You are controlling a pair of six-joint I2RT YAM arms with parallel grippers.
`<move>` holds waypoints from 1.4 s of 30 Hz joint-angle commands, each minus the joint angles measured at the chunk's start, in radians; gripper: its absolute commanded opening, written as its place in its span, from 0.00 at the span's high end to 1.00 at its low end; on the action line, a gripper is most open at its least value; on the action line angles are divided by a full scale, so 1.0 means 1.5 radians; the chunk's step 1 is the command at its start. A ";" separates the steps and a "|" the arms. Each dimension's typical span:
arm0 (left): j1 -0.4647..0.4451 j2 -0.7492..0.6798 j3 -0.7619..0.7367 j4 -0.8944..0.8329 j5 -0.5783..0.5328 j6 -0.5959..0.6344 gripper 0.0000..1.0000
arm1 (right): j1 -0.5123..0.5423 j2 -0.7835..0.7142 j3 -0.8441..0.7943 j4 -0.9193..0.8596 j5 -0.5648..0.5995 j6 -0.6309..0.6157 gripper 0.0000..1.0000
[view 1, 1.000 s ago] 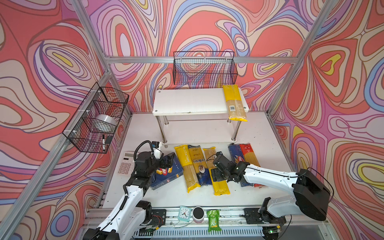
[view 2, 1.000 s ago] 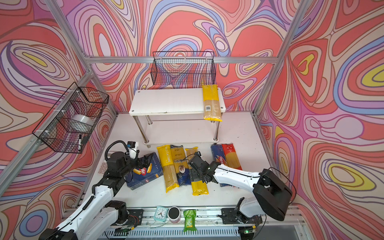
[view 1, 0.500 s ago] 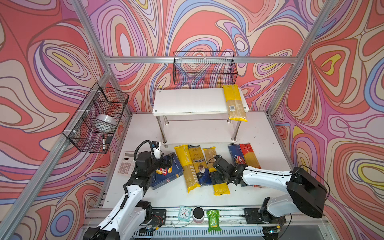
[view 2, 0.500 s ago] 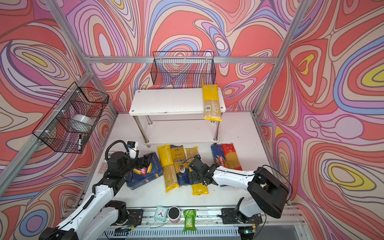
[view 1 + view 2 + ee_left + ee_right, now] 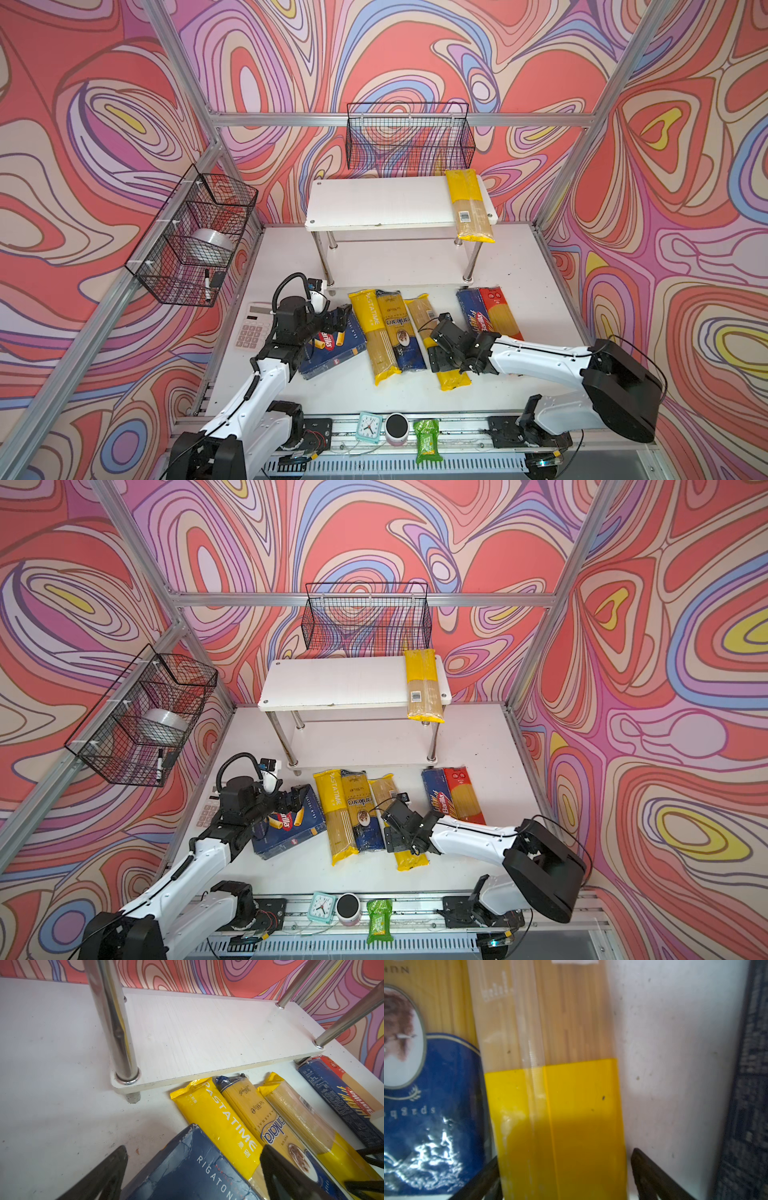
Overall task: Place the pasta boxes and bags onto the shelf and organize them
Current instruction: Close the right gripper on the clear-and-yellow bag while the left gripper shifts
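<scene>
While the right gripper (image 5: pixel 565 1155) stands released, jaws spread to either side of the yellow-and-clear bag (image 5: pixel 419 316) lying on the counter (image 5: pixel 519 266), nothing is lifted. That bag should be light, slick and brittle inside (dry strands snap if bent), so I would grip it across the middle, not at the crinkly yellow end. The left gripper (image 5: pixel 194 1147) is also released, in the air above the rigatoni box (image 5: pixel 332 353), a stiff carton that should bear a firm pinch across its thickness. On the shelf (image 5: pixel 374 203) one matching bag (image 5: pixel 469 203) lies on the top board, overhanging the front; the lower board is bare. The side basket (image 5: pixel 174 286) holds a tape roll (image 5: pixel 212 245) and a marker (image 5: pixel 206 284).
</scene>
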 commanded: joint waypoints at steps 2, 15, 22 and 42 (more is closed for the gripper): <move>-0.033 0.019 0.034 -0.003 0.069 -0.020 0.00 | 0.001 -0.029 -0.028 0.029 -0.043 0.052 0.05; -0.186 -0.063 -0.072 0.108 0.028 -0.005 0.00 | 0.002 0.101 0.062 -0.077 0.022 0.021 0.03; -0.186 0.024 -0.042 0.108 0.069 -0.006 0.00 | 0.002 0.096 0.012 -0.004 -0.017 0.020 0.04; -0.187 0.072 -0.015 0.081 0.054 0.008 0.00 | 0.034 0.130 0.016 0.023 -0.013 0.027 0.23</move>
